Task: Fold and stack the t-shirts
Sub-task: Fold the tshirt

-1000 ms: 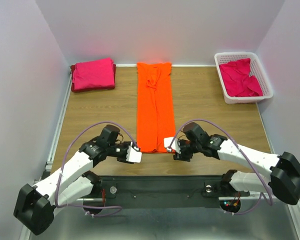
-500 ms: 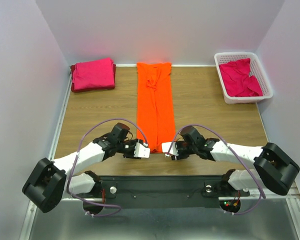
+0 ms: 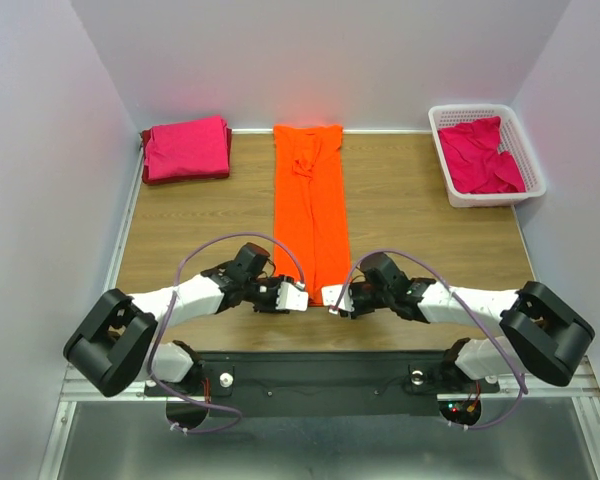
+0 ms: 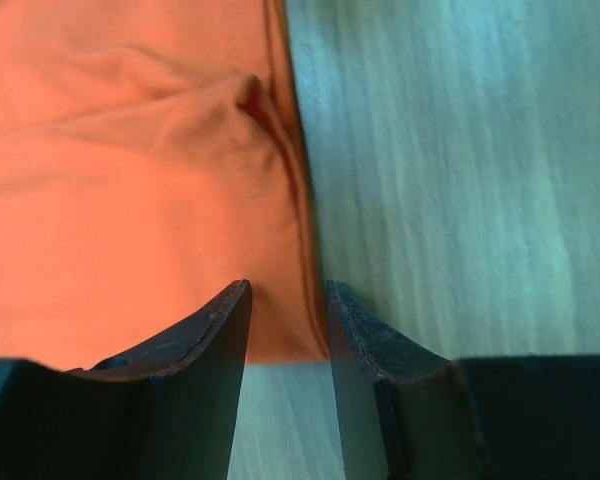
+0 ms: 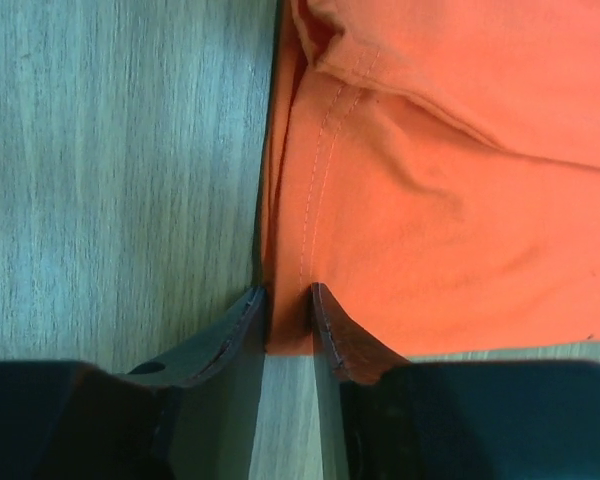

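Observation:
The bright orange t-shirt (image 3: 310, 210) lies folded into a long narrow strip down the middle of the table. My left gripper (image 3: 298, 297) is at its near left corner. In the left wrist view that gripper (image 4: 285, 290) is open, its jaws straddling the corner of the orange cloth (image 4: 130, 180). My right gripper (image 3: 332, 298) is at the near right corner. In the right wrist view it (image 5: 288, 292) is slightly open around the hemmed corner of the cloth (image 5: 450, 200). A folded magenta-pink t-shirt stack (image 3: 187, 148) lies at the far left.
A white lattice basket (image 3: 527, 150) at the far right holds crumpled magenta-pink shirts (image 3: 483, 155). Grey walls enclose the wooden table (image 3: 200, 220) on three sides. A metal rail runs along the near edge behind the arm bases.
Both grippers have moved inward along the near edge to the orange shirt's near corners. The right jaws have narrowed onto the corner. The shirts have not moved.

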You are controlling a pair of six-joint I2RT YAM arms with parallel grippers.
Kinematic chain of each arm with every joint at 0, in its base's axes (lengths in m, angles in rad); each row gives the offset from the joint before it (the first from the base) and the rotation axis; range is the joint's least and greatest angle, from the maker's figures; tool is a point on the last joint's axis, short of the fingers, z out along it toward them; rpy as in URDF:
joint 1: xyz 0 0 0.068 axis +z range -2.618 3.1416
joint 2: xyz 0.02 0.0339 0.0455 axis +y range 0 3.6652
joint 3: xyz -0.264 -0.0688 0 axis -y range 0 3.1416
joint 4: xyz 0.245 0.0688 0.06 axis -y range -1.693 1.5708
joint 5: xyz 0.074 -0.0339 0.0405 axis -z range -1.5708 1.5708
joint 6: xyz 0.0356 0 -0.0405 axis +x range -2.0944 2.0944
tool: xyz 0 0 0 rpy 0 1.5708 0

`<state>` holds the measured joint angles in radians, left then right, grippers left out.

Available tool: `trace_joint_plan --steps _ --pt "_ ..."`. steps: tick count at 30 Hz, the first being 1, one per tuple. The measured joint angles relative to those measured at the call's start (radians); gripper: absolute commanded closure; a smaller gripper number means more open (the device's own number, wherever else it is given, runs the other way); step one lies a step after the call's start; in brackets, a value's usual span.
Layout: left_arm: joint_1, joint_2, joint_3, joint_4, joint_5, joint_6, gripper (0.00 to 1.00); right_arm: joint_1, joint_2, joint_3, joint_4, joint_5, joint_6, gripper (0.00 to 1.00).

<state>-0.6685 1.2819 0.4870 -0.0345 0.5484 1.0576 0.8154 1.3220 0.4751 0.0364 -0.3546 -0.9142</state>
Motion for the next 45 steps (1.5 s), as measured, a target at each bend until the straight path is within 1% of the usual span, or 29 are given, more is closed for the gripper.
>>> trace_joint_plan --steps 2,3,4,5,6,7,11,14,20,22,27,30,36,42,45 --pt "0.000 0.019 0.010 0.015 -0.003 -0.006 0.64 0.000 0.002 -0.002 0.003 0.003 -0.006 0.82" --pt "0.000 0.024 0.012 0.020 -0.005 -0.008 0.79 0.000 0.004 -0.002 0.003 0.004 -0.008 0.86" --pt "0.000 0.027 0.012 0.020 -0.005 -0.008 0.88 0.000 0.007 -0.003 0.005 0.007 -0.010 0.91" --pt "0.000 0.027 0.012 0.018 -0.011 -0.003 0.95 0.001 0.008 -0.003 0.009 0.010 -0.011 0.99" --pt "0.000 0.029 0.012 0.016 -0.013 -0.005 0.98 0.003 0.008 -0.005 0.010 0.012 -0.011 0.99" --pt "0.000 0.029 0.014 0.012 -0.015 -0.004 0.99 0.003 0.008 -0.005 0.010 0.015 -0.010 0.99" --pt "0.000 0.020 0.036 -0.048 -0.015 0.001 1.00 0.003 -0.005 0.002 -0.018 0.021 0.006 0.99" --pt "-0.010 -0.023 0.068 -0.125 0.000 -0.002 1.00 0.004 -0.040 0.027 -0.101 0.015 0.039 0.99" --pt "-0.055 -0.107 0.145 -0.265 0.032 -0.013 1.00 0.018 -0.170 0.074 -0.236 0.010 0.117 1.00" --pt "-0.058 -0.118 0.154 -0.294 0.043 -0.026 1.00 0.020 -0.187 0.094 -0.264 0.014 0.141 0.99" --pt "-0.056 -0.120 0.162 -0.340 0.035 -0.032 1.00 0.009 -0.161 0.148 -0.283 0.033 0.140 0.99" --pt "-0.041 -0.106 0.199 -0.351 0.025 -0.014 1.00 -0.035 -0.117 0.188 -0.289 0.027 0.109 0.99" --pt "0.058 0.014 0.338 -0.323 0.005 0.079 1.00 -0.157 0.019 0.307 -0.291 -0.016 0.019 0.99" --pt "0.178 0.233 0.534 -0.320 0.009 0.205 1.00 -0.270 0.214 0.489 -0.291 -0.072 -0.076 0.99" --pt "0.233 0.360 0.679 -0.332 0.020 0.270 1.00 -0.311 0.312 0.597 -0.289 -0.095 -0.117 1.00"
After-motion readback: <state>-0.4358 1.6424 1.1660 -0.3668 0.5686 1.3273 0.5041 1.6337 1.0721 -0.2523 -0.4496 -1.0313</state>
